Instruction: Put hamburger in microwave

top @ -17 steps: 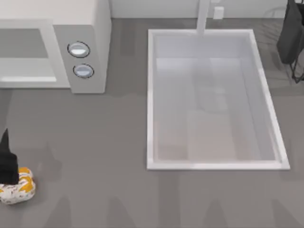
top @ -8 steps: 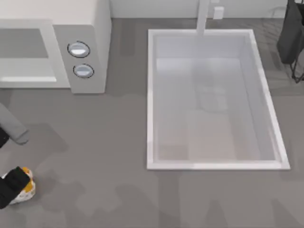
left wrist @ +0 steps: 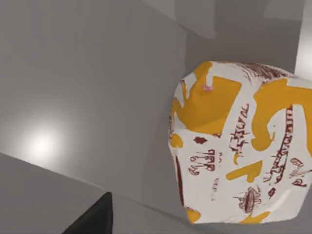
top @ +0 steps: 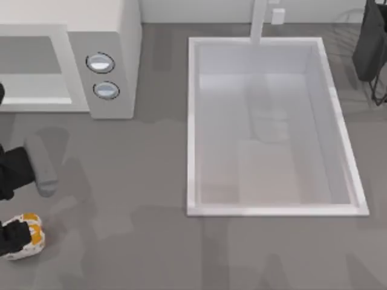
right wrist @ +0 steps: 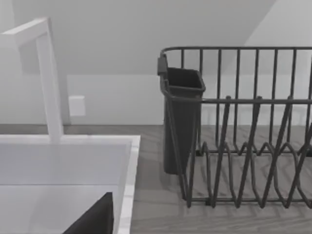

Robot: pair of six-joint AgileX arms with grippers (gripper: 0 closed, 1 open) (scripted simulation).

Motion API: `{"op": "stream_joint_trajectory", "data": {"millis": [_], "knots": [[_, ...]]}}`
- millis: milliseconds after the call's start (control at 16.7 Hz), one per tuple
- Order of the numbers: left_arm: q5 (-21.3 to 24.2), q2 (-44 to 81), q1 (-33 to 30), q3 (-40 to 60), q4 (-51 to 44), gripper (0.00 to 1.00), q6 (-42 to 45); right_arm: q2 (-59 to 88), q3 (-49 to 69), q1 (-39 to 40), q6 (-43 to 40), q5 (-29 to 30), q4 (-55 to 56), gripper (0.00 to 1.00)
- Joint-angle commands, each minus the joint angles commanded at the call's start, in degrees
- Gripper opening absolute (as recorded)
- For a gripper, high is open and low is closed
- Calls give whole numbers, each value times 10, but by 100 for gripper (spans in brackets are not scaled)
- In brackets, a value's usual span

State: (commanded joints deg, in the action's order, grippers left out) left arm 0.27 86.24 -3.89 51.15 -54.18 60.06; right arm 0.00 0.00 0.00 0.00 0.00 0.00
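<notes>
Our left gripper (top: 13, 234) sits on the hamburger (top: 29, 237) at the table's (top: 133, 241) front left, well short of the microwave (top: 91, 54); we cannot tell its grip. Our right arm (top: 370, 42) is parked far right.

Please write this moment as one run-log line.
left hand: at hamburger, table's front-left | grip: unclear | hamburger: on table, outside microwave | right arm: parked far right

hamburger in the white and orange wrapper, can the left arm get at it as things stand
Probably yes. The white, orange-patched wrapped hamburger lies on the grey table at the top view's left edge, and the black left gripper is already right at it. Nothing lies between them; the left wrist view shows it close up.
</notes>
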Motion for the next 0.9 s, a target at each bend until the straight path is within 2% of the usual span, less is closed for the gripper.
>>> {"op": "stream_joint_trajectory", "data": {"millis": [420,900], "knots": [[0,12,1,-2,5,100,7,0,0,0,0,0,0,100],[0,106,0,-90,191,100,9,0,0,0,0,0,0,100]]}}
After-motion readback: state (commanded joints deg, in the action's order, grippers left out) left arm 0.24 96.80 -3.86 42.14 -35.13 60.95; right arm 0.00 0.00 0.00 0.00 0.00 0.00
